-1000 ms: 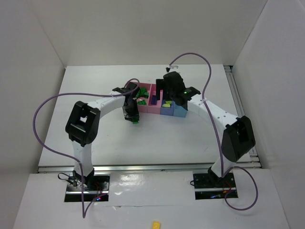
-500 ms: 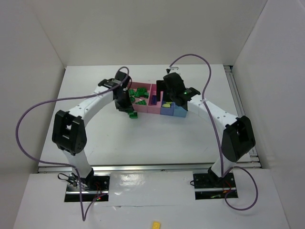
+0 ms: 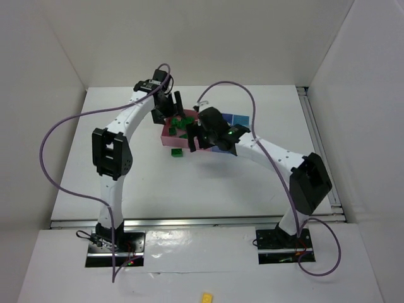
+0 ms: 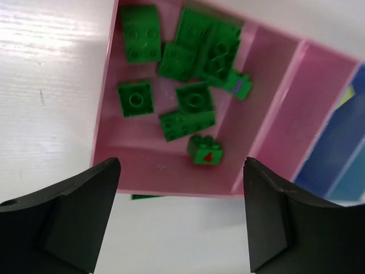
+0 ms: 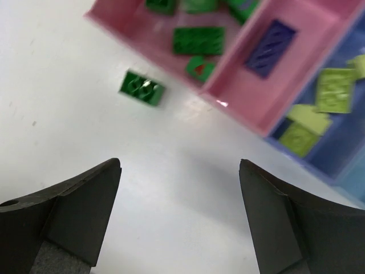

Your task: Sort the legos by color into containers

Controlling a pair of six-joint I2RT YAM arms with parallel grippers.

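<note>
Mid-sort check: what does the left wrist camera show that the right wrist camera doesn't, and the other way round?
Only the left wrist view: the whole pile of green bricks in the end pink compartment. Only the right wrist view: a dark purple brick in the next pink compartment, and pale yellow-green bricks in the blue compartment. Both: the green brick with a red mark inside the end pink compartment, and the stray green brick on the table, only a sliver in the left wrist view.
</note>
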